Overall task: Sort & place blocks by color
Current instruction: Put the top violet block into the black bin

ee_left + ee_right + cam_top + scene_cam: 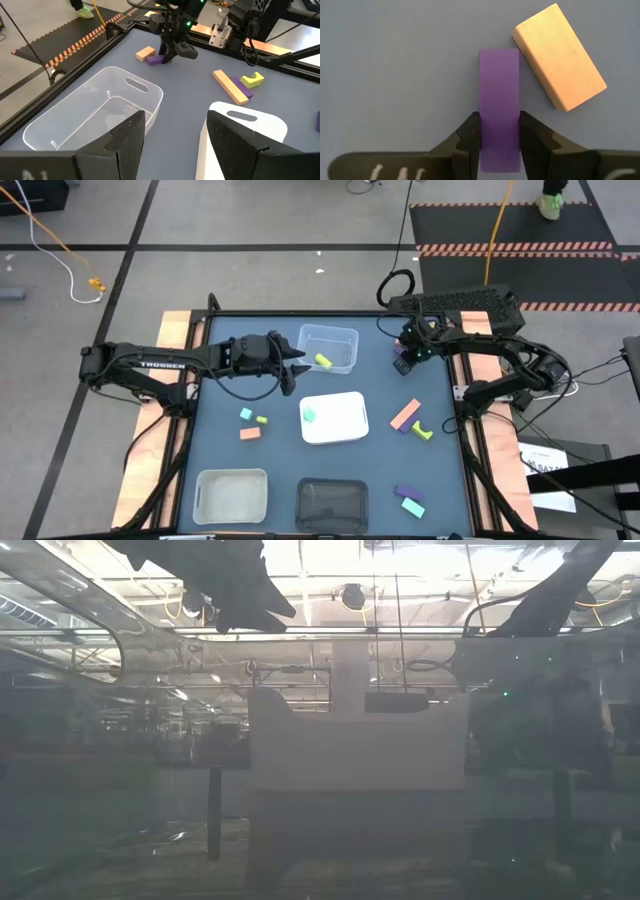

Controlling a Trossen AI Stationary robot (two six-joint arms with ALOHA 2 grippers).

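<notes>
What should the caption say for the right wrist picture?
Right gripper shut on a purple block, orange block touching its corner.

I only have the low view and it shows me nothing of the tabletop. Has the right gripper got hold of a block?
Observer: Yes. The right gripper has its fingers pressed on both sides of a purple block lying on the mat.
Operator: Anything crowding it?
Observer: A salmon-orange block lies beside it, one corner at or touching the purple block's edge.
Operator: Where is the left gripper?
Observer: The left gripper hovers open at the clear tray, which holds one yellow-green block.
</notes>
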